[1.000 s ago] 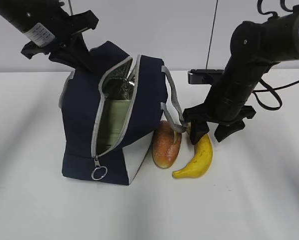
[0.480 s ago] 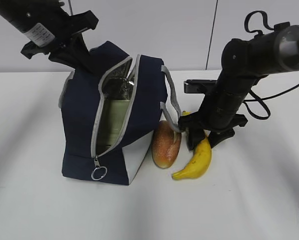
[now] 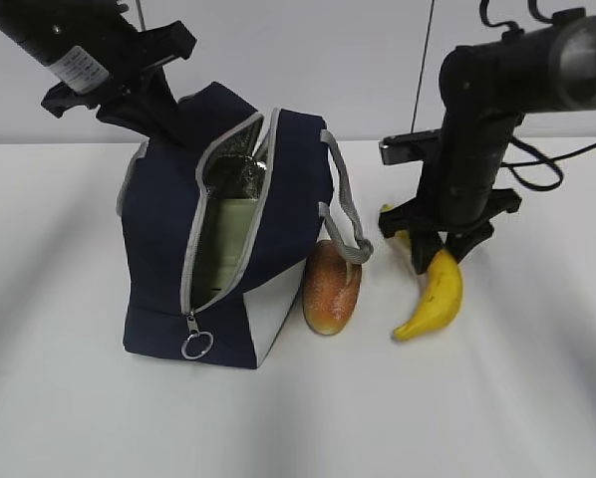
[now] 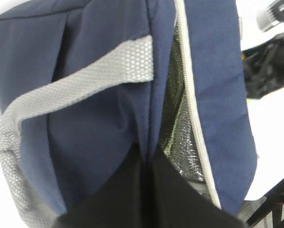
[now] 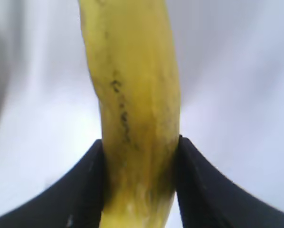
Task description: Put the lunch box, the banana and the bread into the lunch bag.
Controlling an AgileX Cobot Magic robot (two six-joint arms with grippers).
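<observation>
The navy lunch bag (image 3: 158, 249) stands on the table with its zipper open. The pale green lid of the lunch box (image 3: 230, 239) shows inside it. My left gripper (image 3: 163, 108) is shut on the bag's top edge; in the left wrist view the gripper (image 4: 146, 154) pinches navy fabric (image 4: 94, 128) beside the silver lining (image 4: 177, 128). The bread (image 3: 331, 286) lies against the bag's right side. My right gripper (image 3: 433, 247) is shut on the banana (image 3: 436, 296), which lies to the right of the bread. In the right wrist view the gripper (image 5: 139, 147) clamps the banana (image 5: 135, 85) around its middle.
The bag's grey strap (image 3: 346, 214) droops over the bread. The zipper's ring pull (image 3: 196, 345) hangs at the bag's lower front. The white table (image 3: 477, 398) stretches around the bag, with a pale wall behind.
My right gripper has closed on the banana and moved it to the right, away from the bread. The banana has turned a little. The left gripper and the bag have not moved.
</observation>
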